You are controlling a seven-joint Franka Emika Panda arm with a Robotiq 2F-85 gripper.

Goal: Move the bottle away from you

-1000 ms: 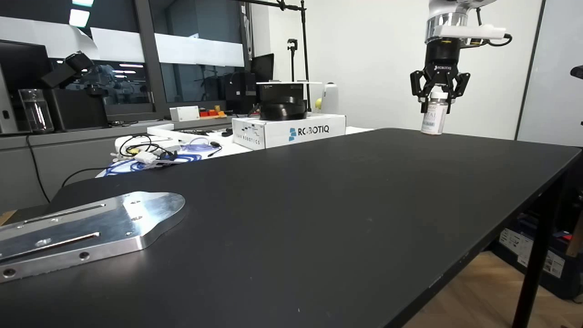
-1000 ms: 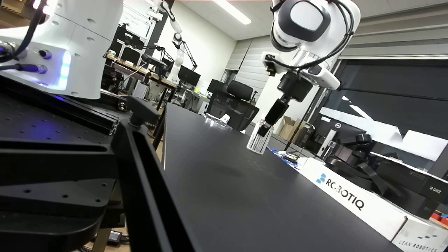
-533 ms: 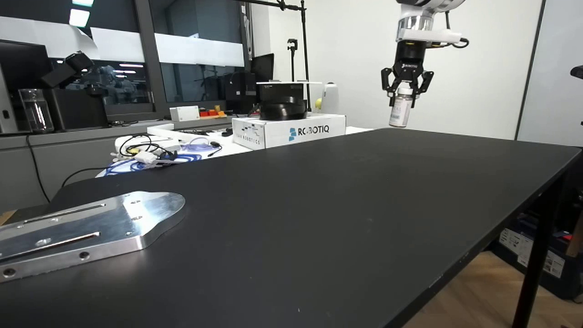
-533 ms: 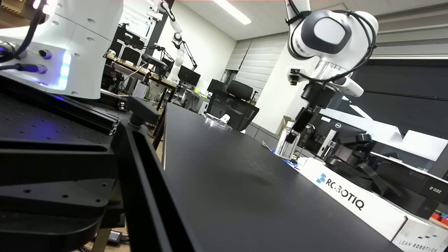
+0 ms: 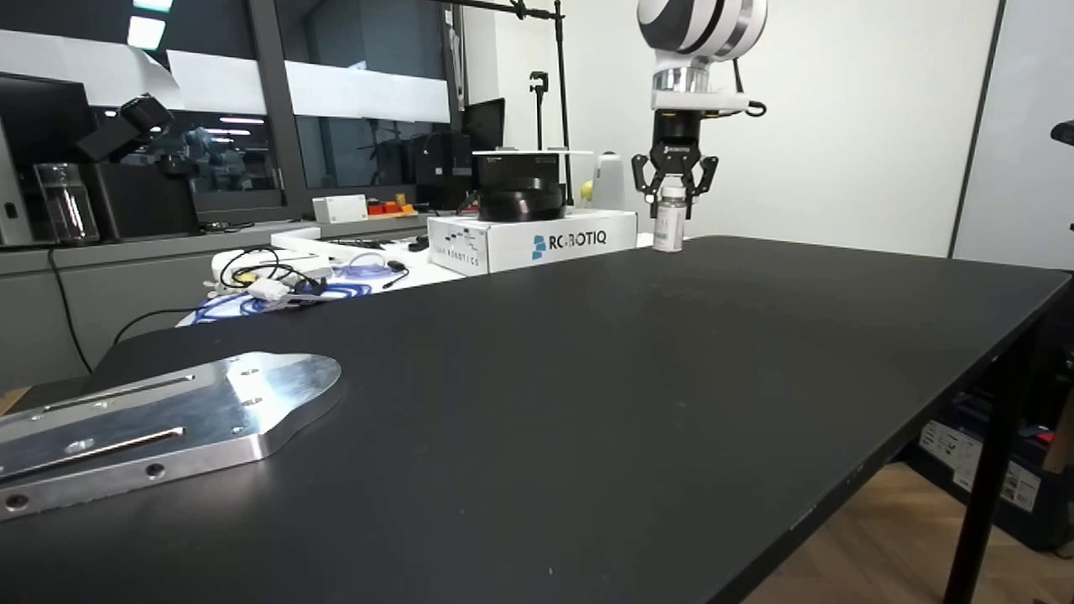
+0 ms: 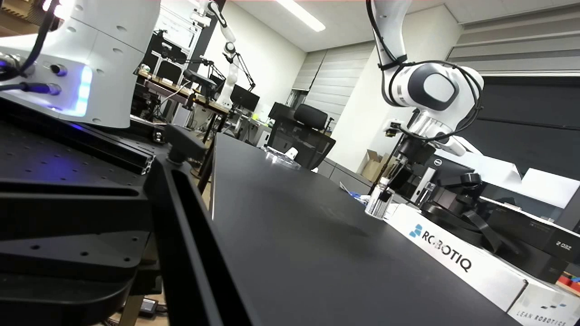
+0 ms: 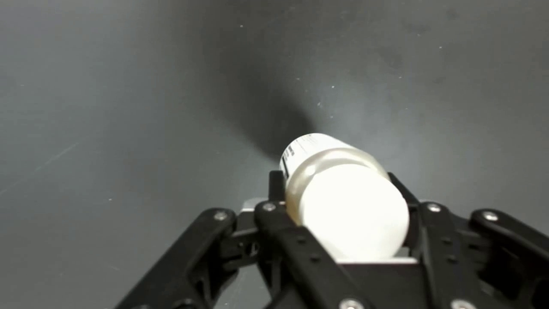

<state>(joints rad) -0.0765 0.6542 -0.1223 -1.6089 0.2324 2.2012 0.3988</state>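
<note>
Right up close in the wrist view, here's the bottle (image 7: 343, 201), and the gripper (image 5: 671, 207) has its jaws clamped on both sides of it, just under the cap (image 7: 355, 213). It's the carry, I'd call it, and late on: the bottle hangs near upright over the far side of the table (image 6: 290, 226), across from the robot's base (image 6: 90, 54), and a shadow (image 6: 351, 230) lies apart from its foot in an exterior view, so it looks airborne, only just. Next up should be the set-down: lower gently, land the foot flat, and only then spread the jaws and rise straight off. Careful with the reach, though, because the table's edge is near and a touch too far could leave the foot overhanging. Moving outward, just beyond that edge, there's the white box (image 5: 579, 241), left of the bottle in an exterior view with a gap between them; that's the one to miss on any swing that way. Black gear (image 5: 522, 201) is perched on top of it. Farther left again, cables (image 5: 277, 285) lie in a tangle, no bother, I'd judge, to a straight descent. Well apart, at the table's other end, the metal plate (image 5: 176, 411) lies flat, looking out of the way, and past it in an exterior view there's a chair (image 6: 306, 136), nothing to trouble this one.
</note>
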